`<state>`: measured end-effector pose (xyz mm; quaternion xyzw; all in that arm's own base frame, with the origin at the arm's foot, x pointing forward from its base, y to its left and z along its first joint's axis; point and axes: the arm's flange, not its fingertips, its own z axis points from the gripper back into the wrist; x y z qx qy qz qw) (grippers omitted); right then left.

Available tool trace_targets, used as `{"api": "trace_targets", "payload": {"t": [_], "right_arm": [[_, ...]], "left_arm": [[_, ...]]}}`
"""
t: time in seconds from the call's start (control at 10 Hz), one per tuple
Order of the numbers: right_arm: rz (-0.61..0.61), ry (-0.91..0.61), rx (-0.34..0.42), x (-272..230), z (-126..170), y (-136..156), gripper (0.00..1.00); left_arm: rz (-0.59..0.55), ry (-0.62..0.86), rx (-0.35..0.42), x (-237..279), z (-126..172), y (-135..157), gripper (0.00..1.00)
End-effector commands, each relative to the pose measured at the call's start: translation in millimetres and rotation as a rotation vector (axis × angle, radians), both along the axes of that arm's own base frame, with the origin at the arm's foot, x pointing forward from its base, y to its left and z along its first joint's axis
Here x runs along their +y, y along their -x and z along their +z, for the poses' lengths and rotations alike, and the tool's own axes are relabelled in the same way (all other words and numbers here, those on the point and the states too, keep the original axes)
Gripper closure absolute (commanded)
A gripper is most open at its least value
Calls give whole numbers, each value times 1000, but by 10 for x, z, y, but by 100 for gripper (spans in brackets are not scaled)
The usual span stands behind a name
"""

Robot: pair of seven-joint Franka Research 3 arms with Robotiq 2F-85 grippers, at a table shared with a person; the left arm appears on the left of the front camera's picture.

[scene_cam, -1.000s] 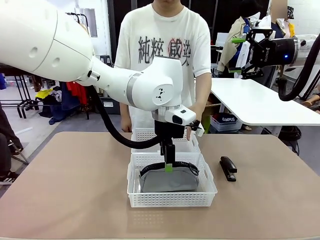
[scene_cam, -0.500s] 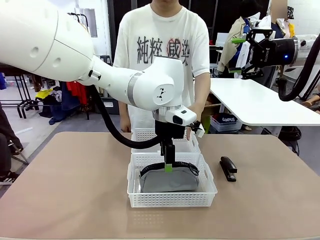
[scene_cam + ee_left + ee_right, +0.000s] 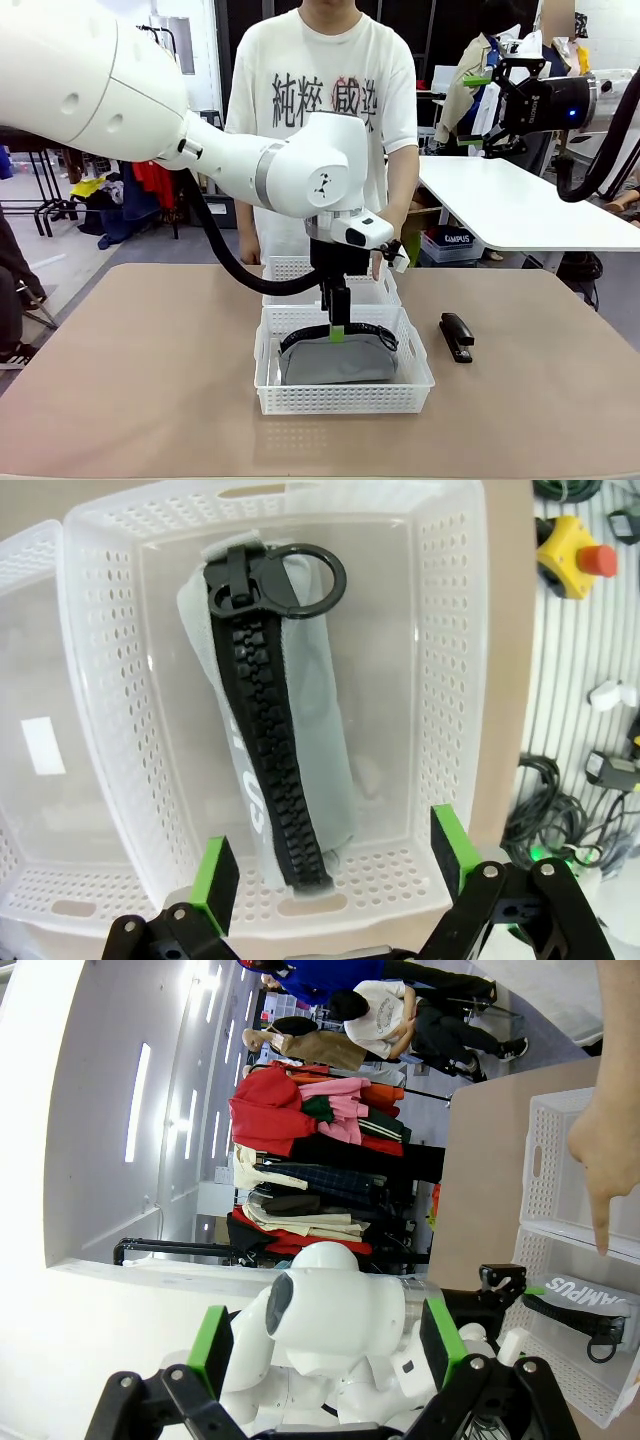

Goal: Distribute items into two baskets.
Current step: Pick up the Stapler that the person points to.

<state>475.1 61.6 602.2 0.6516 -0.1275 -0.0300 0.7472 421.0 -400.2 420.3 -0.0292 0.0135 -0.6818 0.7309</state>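
A grey pouch [image 3: 335, 362] with a black zipper [image 3: 268, 730] lies in the near basket [image 3: 345, 400]. My left gripper [image 3: 338, 328] hangs just above it, open, and its green pads [image 3: 216, 872] stand apart on either side of the pouch's end with nothing gripped. The second basket [image 3: 292, 270] stands directly behind the near one, and its bare floor carries a white label [image 3: 42, 745]. A black stapler [image 3: 456, 336] rests on the table to the right of the near basket. My right gripper [image 3: 476, 110] is raised high at the upper right, open and empty [image 3: 322, 1345].
A person in a white T-shirt stands at the far side, one hand [image 3: 384, 262] hanging with a finger pointing down over the far basket [image 3: 552, 1165]. A white table [image 3: 510, 205] stands behind on the right. The brown tabletop [image 3: 130, 370] spreads out to both sides of the baskets.
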Motion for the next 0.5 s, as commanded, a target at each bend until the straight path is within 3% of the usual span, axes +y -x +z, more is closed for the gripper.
{"api": "trace_targets", "payload": {"t": [0.0, 0.2, 0.4], "right_arm": [[2, 0, -10, 3, 5, 4, 0], [2, 0, -10, 3, 5, 4, 0], [2, 0, -10, 3, 5, 4, 0]], "left_arm": [[1, 34, 112, 141, 408, -47, 0], [3, 167, 224, 382, 873, -173, 0], [219, 299, 153, 644, 1302, -241, 0]]}}
